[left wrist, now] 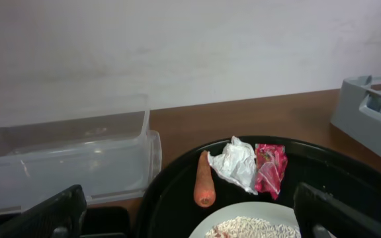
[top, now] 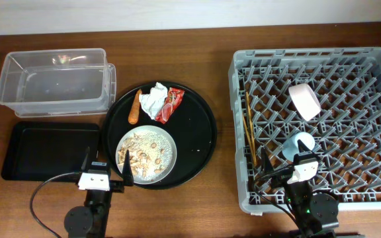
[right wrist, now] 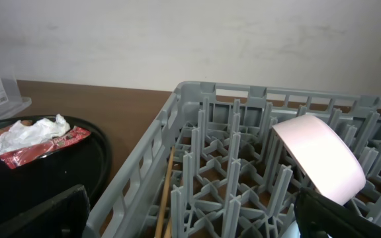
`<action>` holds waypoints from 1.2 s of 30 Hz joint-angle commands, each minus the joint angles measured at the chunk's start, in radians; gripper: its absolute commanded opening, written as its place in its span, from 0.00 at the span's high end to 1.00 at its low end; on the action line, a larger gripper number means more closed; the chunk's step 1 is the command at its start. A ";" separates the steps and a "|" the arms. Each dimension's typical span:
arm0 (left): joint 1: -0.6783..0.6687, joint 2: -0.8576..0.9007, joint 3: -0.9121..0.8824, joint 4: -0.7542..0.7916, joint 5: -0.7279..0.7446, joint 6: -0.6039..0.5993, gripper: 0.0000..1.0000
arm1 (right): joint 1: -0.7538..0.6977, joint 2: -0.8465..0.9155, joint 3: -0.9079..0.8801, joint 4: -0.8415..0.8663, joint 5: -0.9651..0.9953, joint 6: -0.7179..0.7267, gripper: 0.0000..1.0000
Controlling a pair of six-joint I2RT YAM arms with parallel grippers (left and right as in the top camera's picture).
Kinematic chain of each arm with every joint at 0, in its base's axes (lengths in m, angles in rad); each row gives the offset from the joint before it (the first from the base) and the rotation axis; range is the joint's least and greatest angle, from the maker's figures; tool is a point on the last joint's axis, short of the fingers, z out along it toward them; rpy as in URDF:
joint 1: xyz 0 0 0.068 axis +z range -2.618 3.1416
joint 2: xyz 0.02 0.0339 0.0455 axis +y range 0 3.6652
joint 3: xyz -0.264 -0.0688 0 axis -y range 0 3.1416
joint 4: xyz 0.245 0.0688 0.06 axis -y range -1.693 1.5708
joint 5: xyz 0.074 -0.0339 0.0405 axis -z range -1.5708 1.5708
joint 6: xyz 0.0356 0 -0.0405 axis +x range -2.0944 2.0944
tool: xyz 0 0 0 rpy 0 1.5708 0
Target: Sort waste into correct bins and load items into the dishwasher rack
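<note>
White plate (top: 170, 154) (scraps (top: 144, 151) aboard) sits before left jaws.

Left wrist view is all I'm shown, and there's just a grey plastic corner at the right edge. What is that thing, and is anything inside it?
Observer: That is the dishwasher rack. From overhead, a white bowl stands tilted on its edge in the far half of it.
Operator: Only the bowl?
Observer: No, a pair of wooden chopsticks lies along the rack's left side, pointing front to back.
Operator: Anything small that I might be missing?
Observer: Yes, a light-blue cup sits toward the front of the rack, nearer than the bowl.
</note>
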 commanded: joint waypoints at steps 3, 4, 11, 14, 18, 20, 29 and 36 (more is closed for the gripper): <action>0.004 -0.010 -0.002 0.000 -0.007 0.016 0.01 | -0.006 -0.008 -0.005 -0.005 -0.005 -0.006 0.02; 0.004 -0.010 -0.002 0.000 -0.007 0.016 0.01 | -0.006 -0.008 -0.005 -0.005 -0.005 -0.006 0.02; 0.004 -0.010 -0.002 0.008 0.023 0.015 0.01 | -0.006 -0.008 -0.005 -0.005 -0.005 -0.006 0.02; 0.004 -0.010 -0.002 0.011 0.037 0.016 0.01 | -0.006 -0.008 -0.005 -0.005 -0.005 -0.006 0.02; 0.004 -0.010 -0.002 -0.018 0.076 0.016 0.01 | -0.006 -0.008 -0.005 -0.005 -0.005 -0.006 0.02; 0.004 -0.010 -0.002 -0.011 0.129 0.015 0.01 | -0.006 -0.008 -0.005 -0.005 -0.005 -0.006 0.02; 0.002 0.467 0.579 -0.391 0.114 -0.106 0.01 | -0.006 -0.008 -0.005 -0.005 -0.005 -0.006 0.02; -0.002 1.255 0.920 -0.292 0.458 -0.128 0.01 | -0.006 -0.008 -0.005 -0.005 -0.005 -0.006 0.02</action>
